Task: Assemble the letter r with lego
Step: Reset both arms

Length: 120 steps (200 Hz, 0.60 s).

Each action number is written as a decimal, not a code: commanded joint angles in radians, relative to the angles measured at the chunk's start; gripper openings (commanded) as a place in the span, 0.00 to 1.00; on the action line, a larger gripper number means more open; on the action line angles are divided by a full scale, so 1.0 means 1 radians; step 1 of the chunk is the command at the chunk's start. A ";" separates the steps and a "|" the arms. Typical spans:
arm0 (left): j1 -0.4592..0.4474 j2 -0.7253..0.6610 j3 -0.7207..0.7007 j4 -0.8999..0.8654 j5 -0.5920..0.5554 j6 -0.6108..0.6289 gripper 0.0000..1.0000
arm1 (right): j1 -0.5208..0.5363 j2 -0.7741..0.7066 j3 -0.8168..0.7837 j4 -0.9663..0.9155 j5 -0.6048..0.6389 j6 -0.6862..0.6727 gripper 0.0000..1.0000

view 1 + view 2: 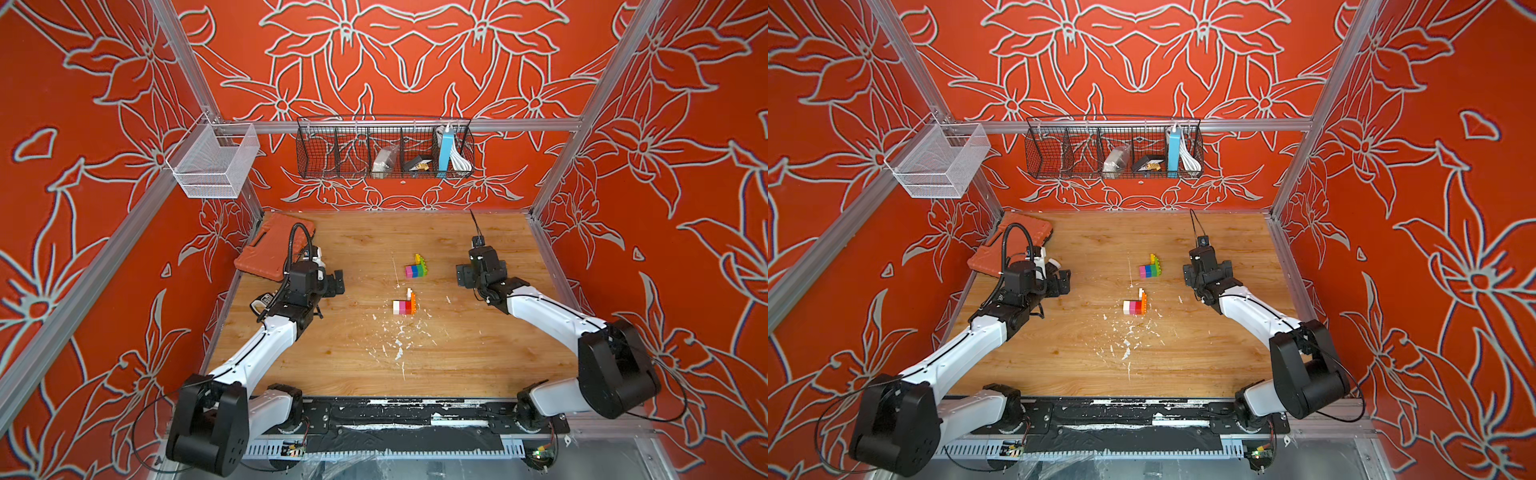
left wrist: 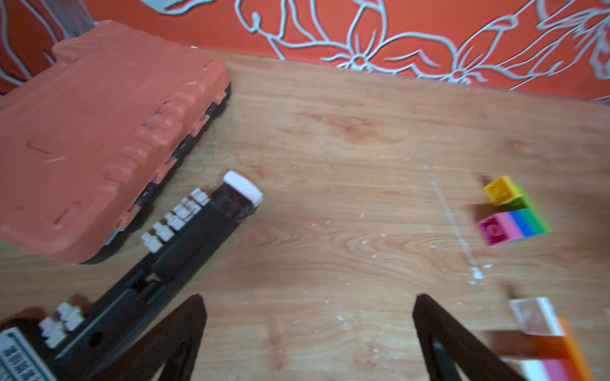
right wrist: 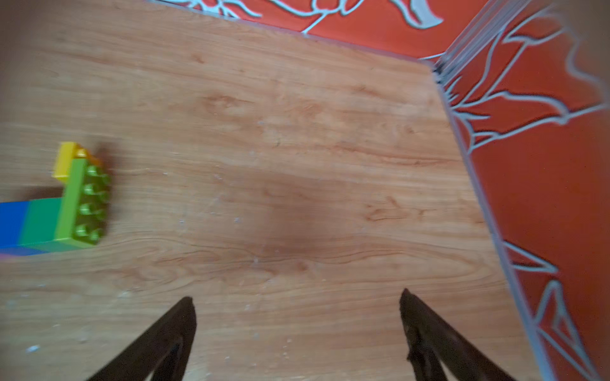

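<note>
Right claw (image 3: pixel 296 294) — lego (image 3: pixel 79 204) well apart

Red-orange walls (image 1: pixel 415 62) patterned with grey outlined flowers enclose a wood-grain tabletop (image 1: pixel 457 365), framed by aluminium rails (image 1: pixel 519 124). A black wire basket (image 1: pixel 324 166) hangs on the back wall; a white mesh basket (image 1: pixel 212 166) hangs above the tabletop's far left corner.

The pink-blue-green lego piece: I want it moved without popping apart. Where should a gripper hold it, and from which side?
Probably its straight bar: jaws across the two long flat sides, mid-length, coming down from above. The pink-blue-green lego piece lies flat on the table, and its yellow brick juts sideways at the lime end, so stay clear of that corner.
</note>
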 commanded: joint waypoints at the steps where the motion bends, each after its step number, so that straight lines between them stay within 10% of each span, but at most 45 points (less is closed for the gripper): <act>1: 0.041 0.060 -0.050 0.144 0.013 0.141 0.99 | -0.028 -0.015 -0.091 0.171 0.121 -0.185 0.98; 62: 0.167 0.193 -0.174 0.461 0.222 0.149 0.99 | -0.179 0.036 -0.270 0.488 -0.122 -0.268 0.98; 120: 0.187 0.224 -0.267 0.639 0.150 0.101 0.99 | -0.340 0.006 -0.497 0.870 -0.326 -0.153 0.98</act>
